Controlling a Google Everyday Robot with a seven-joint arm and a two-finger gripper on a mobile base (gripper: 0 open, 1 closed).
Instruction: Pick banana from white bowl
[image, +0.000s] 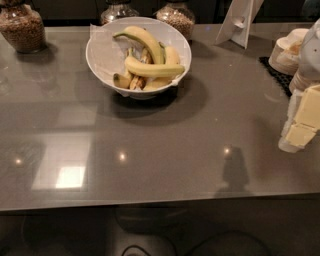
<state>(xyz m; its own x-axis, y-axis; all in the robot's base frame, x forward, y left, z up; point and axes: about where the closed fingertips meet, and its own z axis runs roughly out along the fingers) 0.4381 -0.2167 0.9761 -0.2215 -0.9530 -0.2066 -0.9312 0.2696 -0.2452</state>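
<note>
Camera view: hand (301, 127) at right edge, well above grey tabletop (200, 150), well apart from all fruit. Cannot tell how far open; no object seen in it. White bowl (135, 93) well left of hand, farther back. Banana (152, 69) lies crosswise on top of other bananas in bowl. Stacked beige bowls (287, 52) just behind hand.

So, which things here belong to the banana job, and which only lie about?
Job: banana, white bowl, claw at the right edge, far from the bowl.
Lying about: other bananas in the bowl, three jars behind, stacked bowls, white stand.
</note>
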